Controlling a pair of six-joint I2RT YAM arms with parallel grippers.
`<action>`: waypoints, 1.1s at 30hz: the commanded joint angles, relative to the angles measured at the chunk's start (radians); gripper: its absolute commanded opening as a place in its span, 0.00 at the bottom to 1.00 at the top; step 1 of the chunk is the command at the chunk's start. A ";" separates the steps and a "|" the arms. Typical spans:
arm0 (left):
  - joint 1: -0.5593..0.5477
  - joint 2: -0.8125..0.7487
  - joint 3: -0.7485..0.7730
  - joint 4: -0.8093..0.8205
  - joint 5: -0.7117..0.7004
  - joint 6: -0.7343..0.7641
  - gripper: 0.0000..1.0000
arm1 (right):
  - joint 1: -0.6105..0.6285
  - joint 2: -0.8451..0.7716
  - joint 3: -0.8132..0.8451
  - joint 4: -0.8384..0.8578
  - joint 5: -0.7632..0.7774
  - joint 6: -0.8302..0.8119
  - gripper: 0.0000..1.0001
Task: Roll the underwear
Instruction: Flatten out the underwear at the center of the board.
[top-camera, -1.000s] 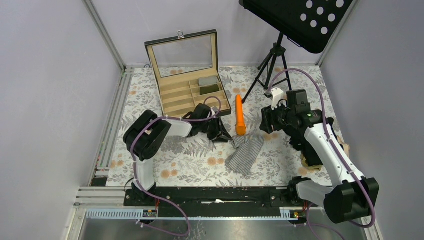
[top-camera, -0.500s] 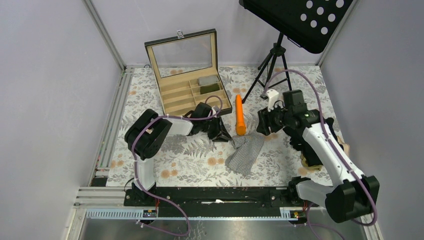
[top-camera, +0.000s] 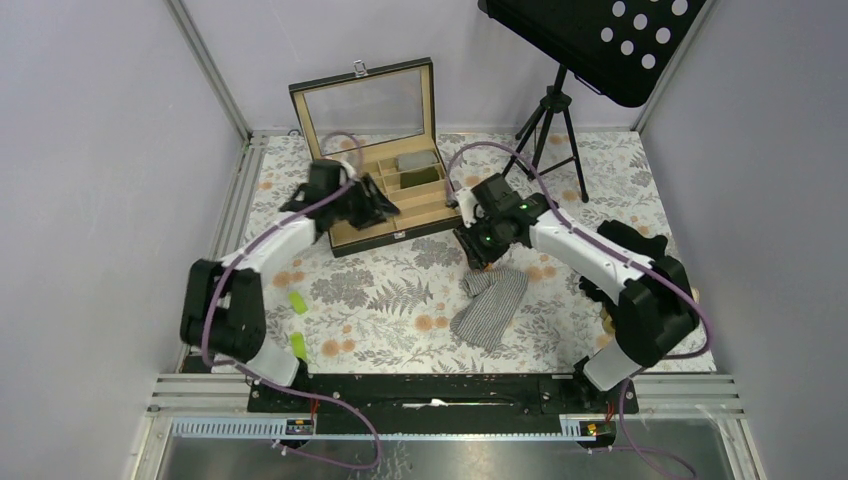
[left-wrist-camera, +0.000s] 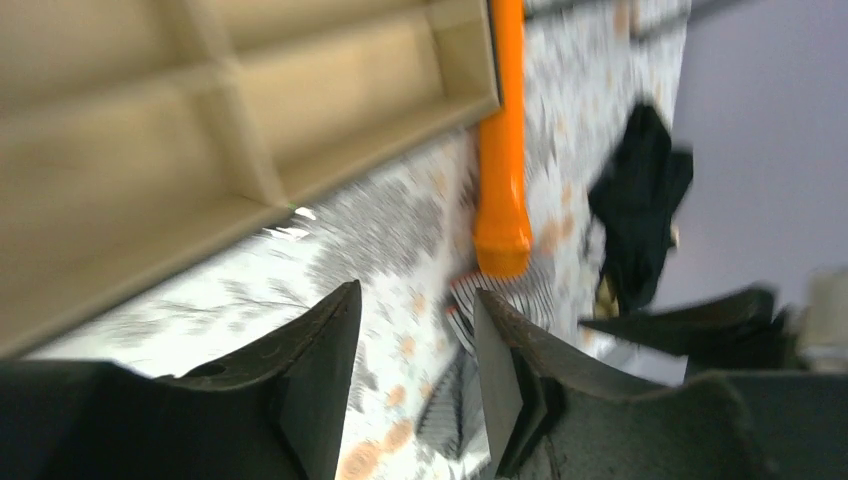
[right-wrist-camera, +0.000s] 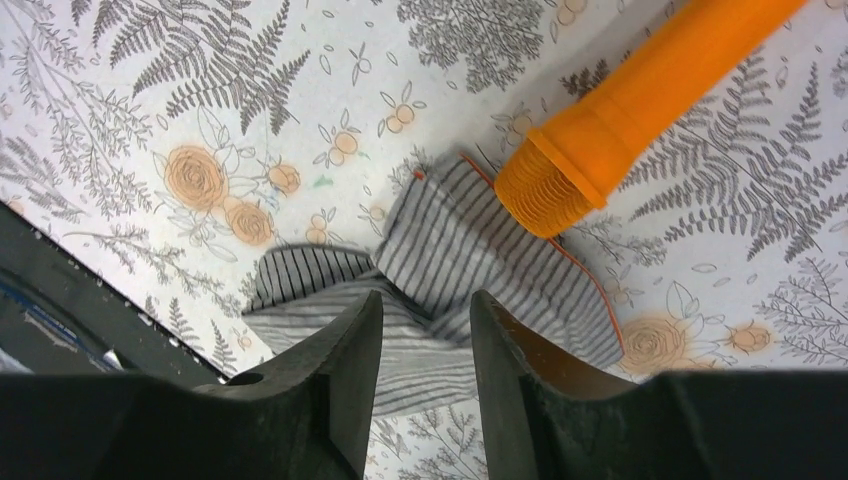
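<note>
Vs 1 s ago: the striped underwear (top-camera: 488, 306) hasn't moved. The left end effector (top-camera: 380, 207), which was at the garment's far-left corner, is now up over the near-left part of the box (top-camera: 345, 140). The right end effector (top-camera: 476, 248) has come in from the right and now hangs over the garment's far end. That puts it over the thick end of the orange stick (right-wrist-camera: 600, 140), which the arm mostly hides in the top view. 2 green pieces (top-camera: 296, 302) now show where the left arm had been.

Striped underwear lies flat-ish mid tabletop (top-camera: 400, 320). Long axis runs near–far, w/ the near end slanted a bit left. The far end is wide and bunched, just touching the stick's thick end; the near end is narrower.

Count:
- 1 striped garment.
- Black underwear (left-wrist-camera: 640, 200) in a heap well to the right; can't tell how many.
- 1 stick, 2 green pieces, 1 box w/ lid up, 1 stand (top-camera: 548, 125).

Right end effector: fingers parted, striped cloth showing below the gap, nothing pinched. Left end effector: fingers parted, nothing btwn them, though the wrist view is blurred.
</note>
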 joint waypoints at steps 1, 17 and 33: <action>0.142 -0.142 -0.029 -0.078 -0.157 0.049 0.49 | 0.098 0.068 0.071 0.008 0.146 0.065 0.45; 0.315 -0.465 -0.264 0.030 -0.178 0.022 0.59 | 0.229 0.267 0.129 -0.020 0.304 0.100 0.46; 0.321 -0.528 -0.320 0.044 -0.138 -0.023 0.60 | 0.232 0.327 0.126 -0.010 0.398 0.101 0.38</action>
